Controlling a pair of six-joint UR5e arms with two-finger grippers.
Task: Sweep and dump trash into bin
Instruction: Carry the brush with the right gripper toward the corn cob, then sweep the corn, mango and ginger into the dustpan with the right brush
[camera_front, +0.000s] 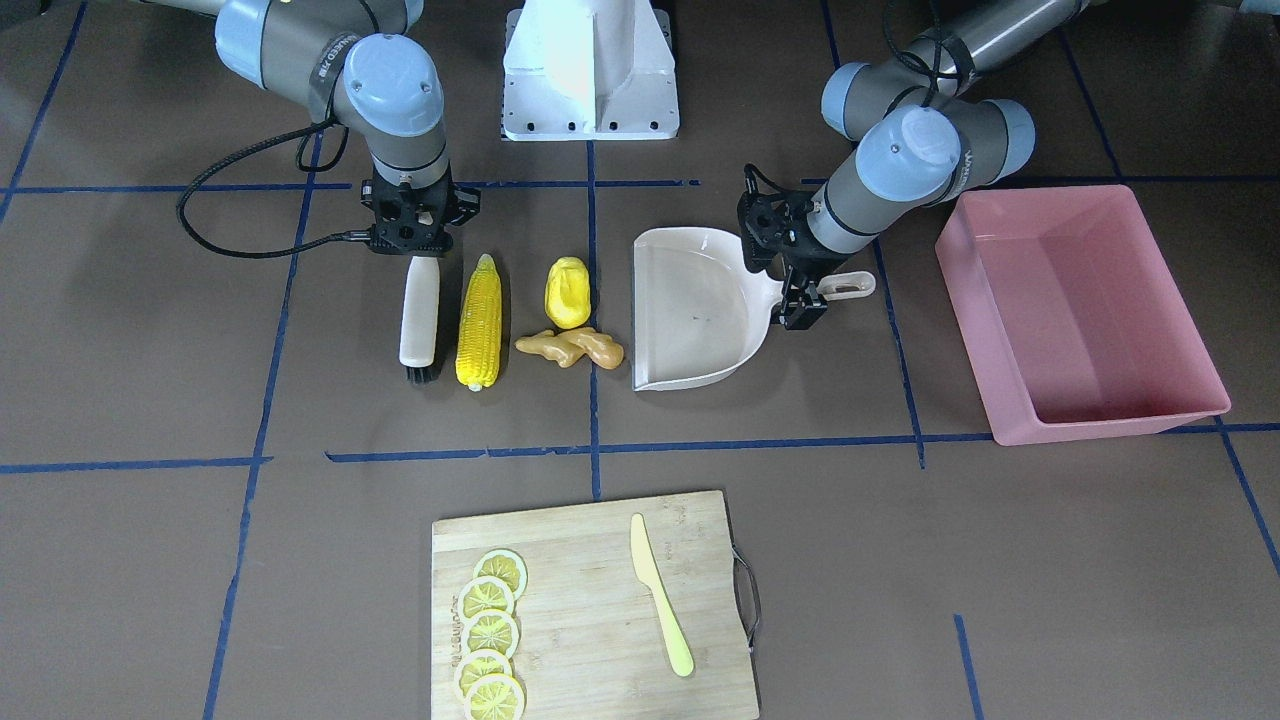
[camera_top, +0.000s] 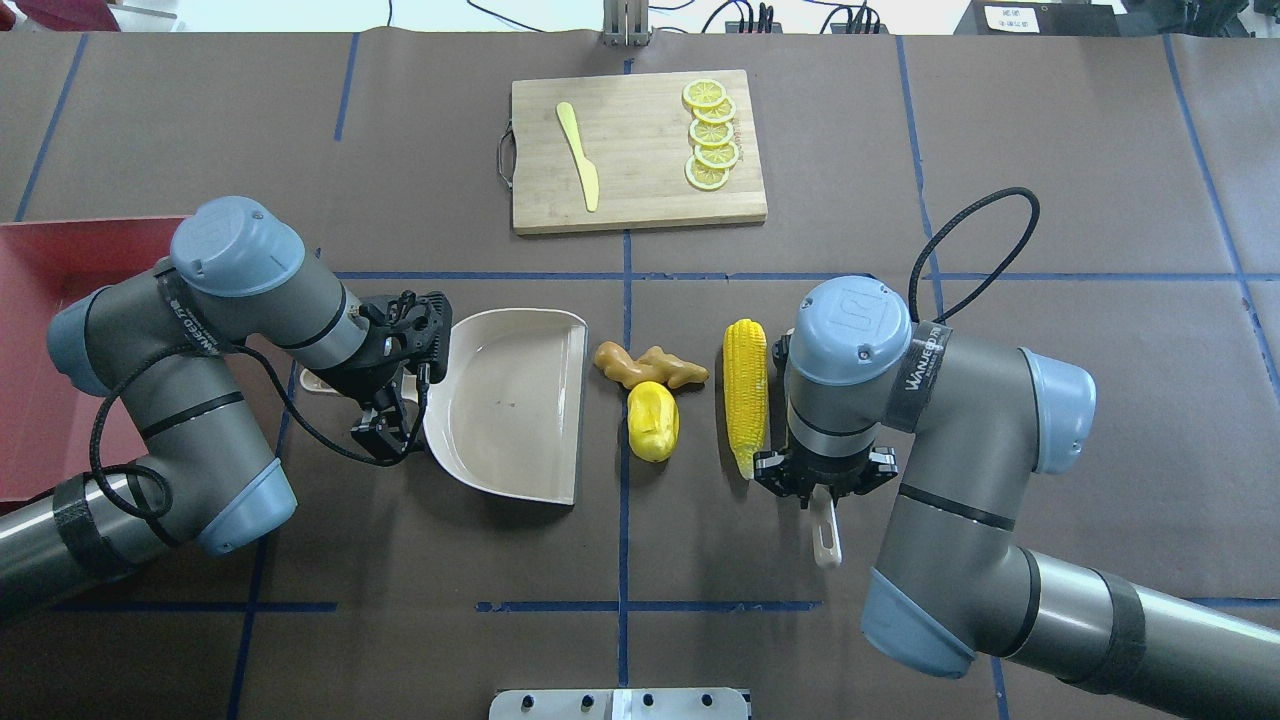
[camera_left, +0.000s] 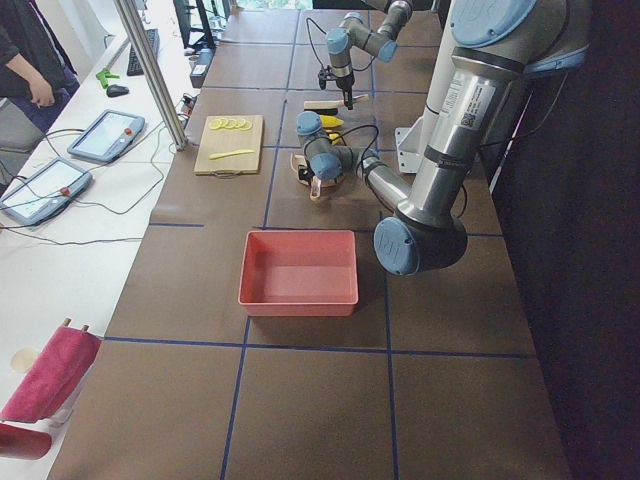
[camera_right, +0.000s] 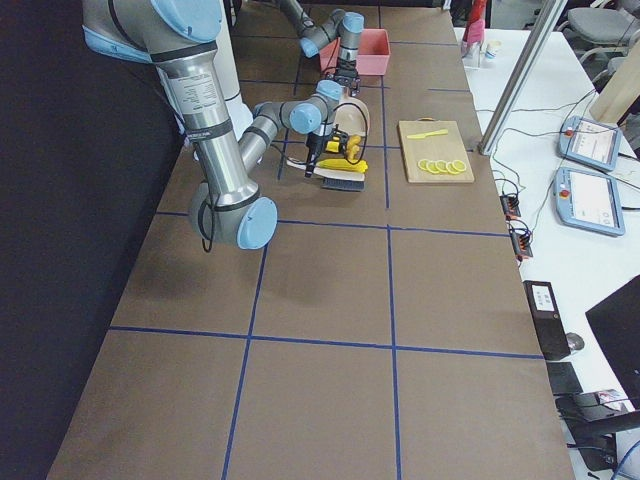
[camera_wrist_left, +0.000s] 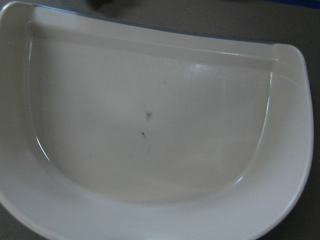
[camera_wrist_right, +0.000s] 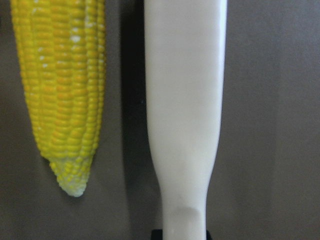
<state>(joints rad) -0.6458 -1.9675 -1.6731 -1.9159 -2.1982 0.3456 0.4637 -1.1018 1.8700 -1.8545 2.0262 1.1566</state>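
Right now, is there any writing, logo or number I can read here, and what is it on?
"WANEED", roughly, further characters unclear: black band on the right arm.
Like band on the left arm: too blurred to read.
Burnt-in mark on the cutting board: too small to read.
White label in the overhead view's top right: too small.
No writing shows on the bin, dustpan or brush.

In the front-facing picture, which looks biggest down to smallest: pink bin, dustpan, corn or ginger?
Largest to smallest:
1. pink bin
2. dustpan
3. corn
4. ginger
No two look alike in size.
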